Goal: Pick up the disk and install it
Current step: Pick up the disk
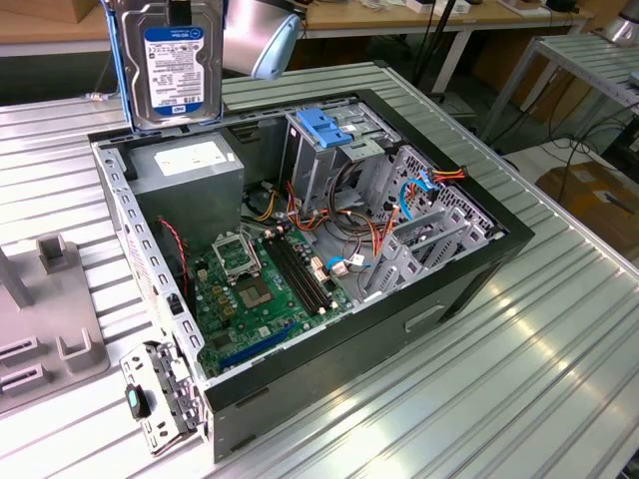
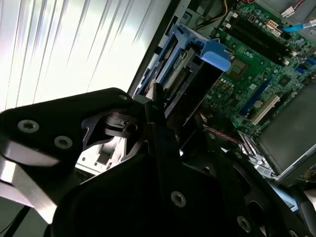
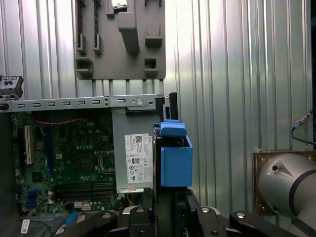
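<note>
Jaws clench the disk [image 1: 180, 65] from above, holding it upright with its blue-and-white label facing the exterior view. It hangs at eleven o'clock of the open computer case [image 1: 469, 269], over the grey power supply [image 1: 190, 165]. A silver arm joint [image 1: 262, 35] sits at two o'clock of the disk. In both wrist views the disk shows edge-on, a silver body with blue side rails [image 3: 175, 160], raised above the green motherboard [image 3: 74, 158]. The metal cage [image 1: 310, 165] with its blue latch [image 1: 324, 130] stands at three o'clock of the power supply, with loose cables [image 1: 374, 235] just beside it. The case rests on a ribbed bench [image 1: 559, 379].
</note>
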